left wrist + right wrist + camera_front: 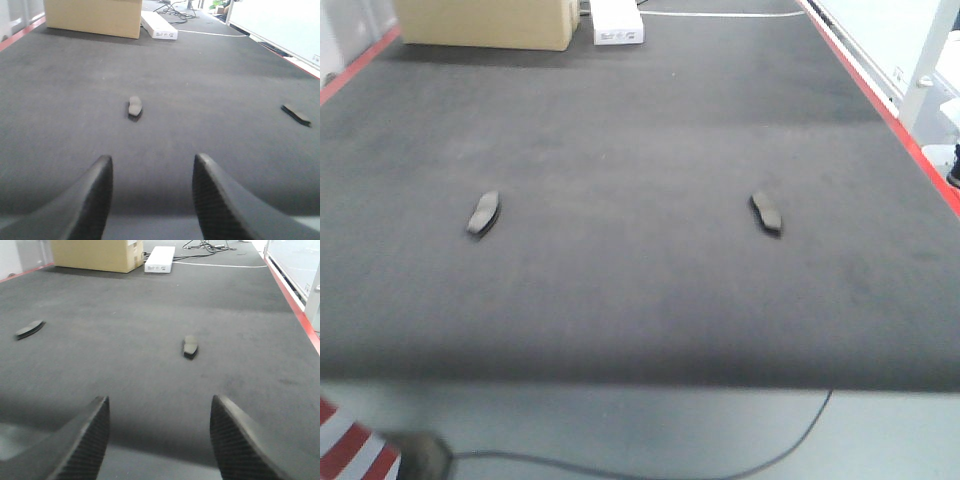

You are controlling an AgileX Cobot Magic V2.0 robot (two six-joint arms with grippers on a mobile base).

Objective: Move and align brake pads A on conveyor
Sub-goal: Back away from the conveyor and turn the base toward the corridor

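Two brake pads lie on the charcoal conveyor [640, 130]. The left pad [484, 214] is grey-brown and lies at the belt's left; it shows ahead of my left gripper in the left wrist view [134, 106] and far left in the right wrist view [29, 329]. The right pad [767, 212] lies at the belt's right; it shows in the right wrist view [190, 346] and far right in the left wrist view [296, 114]. My left gripper [152, 162] and right gripper [160, 402] are open and empty, short of the belt's near edge. Neither gripper shows in the front view.
A cardboard box [485, 22] and a white flat box [618, 24] stand at the belt's far end, with cables behind. Red stripes [880, 100] run along both belt edges. A pale floor strip with a dark cable [800, 425] lies before the near edge.
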